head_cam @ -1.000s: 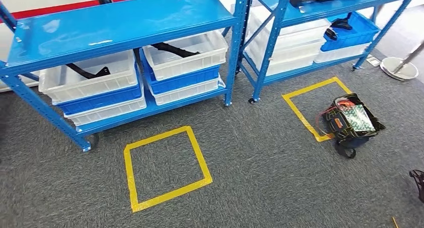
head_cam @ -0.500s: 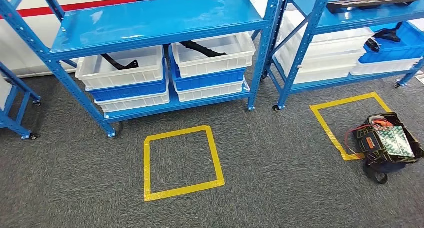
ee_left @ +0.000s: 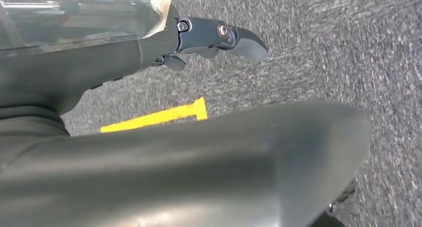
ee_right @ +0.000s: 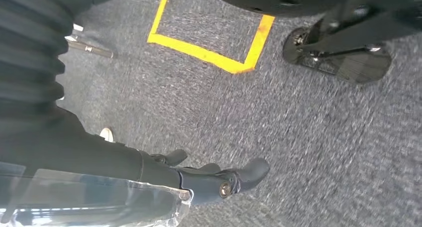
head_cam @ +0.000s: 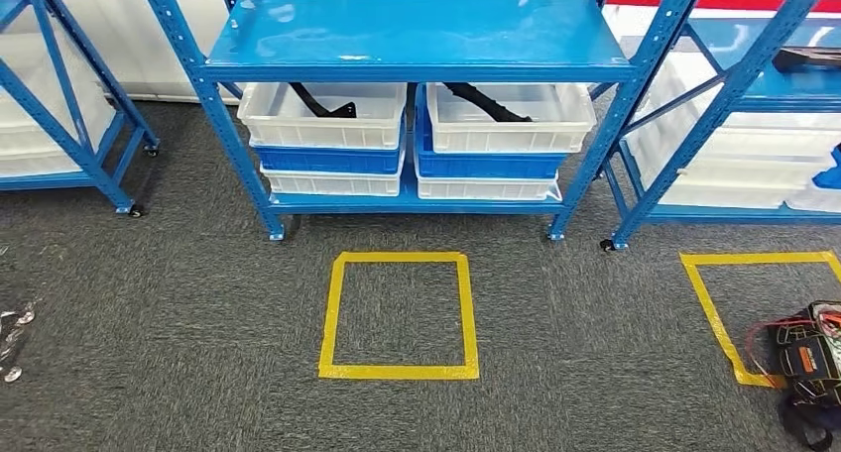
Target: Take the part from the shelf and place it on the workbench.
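Observation:
A blue shelf [head_cam: 417, 31] stands straight ahead in the head view. On its lower level are two stacks of white and blue bins. A black part [head_cam: 322, 105] lies in the top left bin [head_cam: 322, 130] and another black part [head_cam: 486, 100] in the top right bin [head_cam: 511, 130]. My left hand [ee_left: 219, 38] hangs over the grey carpet with its fingers stretched out and nothing in them. My right hand [ee_right: 219, 179] also hangs above the carpet, fingers apart and holding nothing. Both hands are well away from the shelf.
A yellow tape square [head_cam: 400, 313] marks the carpet in front of the shelf, and a second one [head_cam: 709, 303] lies to the right beside a black tool bag [head_cam: 808, 358]. More blue shelves stand at the left [head_cam: 60, 125] and right [head_cam: 734, 105].
The camera has turned, so the whole scene has slid to the right. The shelf with the two bins now sits centred and square ahead, and the tool bag is at the right edge.

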{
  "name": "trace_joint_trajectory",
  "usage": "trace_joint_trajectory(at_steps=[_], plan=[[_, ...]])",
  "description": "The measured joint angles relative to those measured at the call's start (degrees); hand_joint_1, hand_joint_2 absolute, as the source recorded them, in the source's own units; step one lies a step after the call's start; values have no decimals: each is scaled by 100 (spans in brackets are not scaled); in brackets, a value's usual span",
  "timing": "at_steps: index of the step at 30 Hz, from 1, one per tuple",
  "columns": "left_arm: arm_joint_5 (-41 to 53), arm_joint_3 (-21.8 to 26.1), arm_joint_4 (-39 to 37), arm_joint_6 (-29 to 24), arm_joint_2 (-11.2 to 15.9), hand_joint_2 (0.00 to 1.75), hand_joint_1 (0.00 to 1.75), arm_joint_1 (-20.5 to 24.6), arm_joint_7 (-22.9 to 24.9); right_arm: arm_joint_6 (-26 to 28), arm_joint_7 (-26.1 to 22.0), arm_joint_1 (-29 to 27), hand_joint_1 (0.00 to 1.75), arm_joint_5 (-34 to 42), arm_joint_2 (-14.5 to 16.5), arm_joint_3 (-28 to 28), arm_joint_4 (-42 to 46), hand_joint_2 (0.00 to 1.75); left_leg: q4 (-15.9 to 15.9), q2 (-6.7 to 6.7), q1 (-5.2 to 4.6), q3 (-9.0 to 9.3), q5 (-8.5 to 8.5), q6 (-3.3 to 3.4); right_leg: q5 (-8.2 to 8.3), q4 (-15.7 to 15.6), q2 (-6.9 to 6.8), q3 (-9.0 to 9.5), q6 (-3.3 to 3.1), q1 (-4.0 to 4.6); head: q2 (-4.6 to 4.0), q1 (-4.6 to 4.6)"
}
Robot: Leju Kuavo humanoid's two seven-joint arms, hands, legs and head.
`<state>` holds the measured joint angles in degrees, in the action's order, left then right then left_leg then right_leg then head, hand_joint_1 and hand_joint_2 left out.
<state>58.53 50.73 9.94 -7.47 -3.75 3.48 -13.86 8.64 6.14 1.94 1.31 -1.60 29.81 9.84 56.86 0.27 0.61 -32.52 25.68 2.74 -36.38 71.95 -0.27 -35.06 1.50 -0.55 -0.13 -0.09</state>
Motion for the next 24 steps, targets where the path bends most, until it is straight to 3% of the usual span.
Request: trace_joint_trajectory(at_steps=[1, 2, 5, 7, 9, 11, 13, 17, 21, 24], plan=[[0, 0, 0, -1, -3, 0, 0, -1, 1, 2, 0, -8, 0, 4, -2, 0, 0, 0, 2, -53, 0, -1, 1, -1, -28, 194, 16, -126, 30, -6, 0, 3], [0, 0, 0, -1, -6, 0, 0, -7, 1, 3, -1, -13, 0, 6, -5, 0, 0, 0, 4, -98, 3, 5, 3, -5, 44, 162, 20, -148, 83, -16, 0, 3], [0, 1, 0, -1, -16, 0, 0, -16, 2, 3, -2, -9, 0, 7, -14, 0, 0, 0, 34, -196, 13, 32, 30, -67, 590, -926, 34, 282, 257, -72, 0, 6], [0, 2, 0, -6, -1, 0, 0, -15, 3, 3, -7, 2, 0, 7, 18, 0, 0, 0, 76, -228, -6, 30, 76, -115, 786, -1384, 51, 464, 223, -95, 0, 10], [0, 2, 0, -11, 14, 0, 0, -18, 4, 2, -12, 8, 0, 8, 54, 0, 0, 0, 92, -234, -20, 22, 98, -22, 816, -1433, 54, 480, 144, -96, 0, 1], [0, 2, 0, -11, 14, 0, 0, -23, 4, 1, -14, 6, 0, 9, 64, 0, 0, 0, 80, -232, -18, 23, 72, 90, 832, -1434, 54, 495, 111, -78, 0, -9], [0, 2, 0, -11, 13, 0, 0, -24, 4, 1, -20, 5, 0, 13, 64, 0, 0, 0, 60, -230, -9, 29, 49, 92, 838, -1433, 55, 498, 78, -53, 0, -9], [2, 2, 0, -11, 10, 0, 0, -24, 4, 2, -50, 6, 0, 17, 57, 0, 0, 0, 30, -227, 9, 39, 34, 4, 829, -1429, 55, 495, 25, -22, 0, -9], [14, 1, 0, -11, 8, 0, 0, -25, -2, 1, -67, 8, 0, 8, 57, 0, 0, 0, 5, -223, 29, 49, 37, -214, 824, -1423, 54, 474, 13, -9, 0, -8], [21, 0, 0, -11, 8, 0, 0, -24, -4, 1, -68, 9, 0, 14, 55, 0, 0, 0, 4, -219, 29, 50, 48, -257, 820, -1423, 54, 451, 8, -9, 0, -6]])
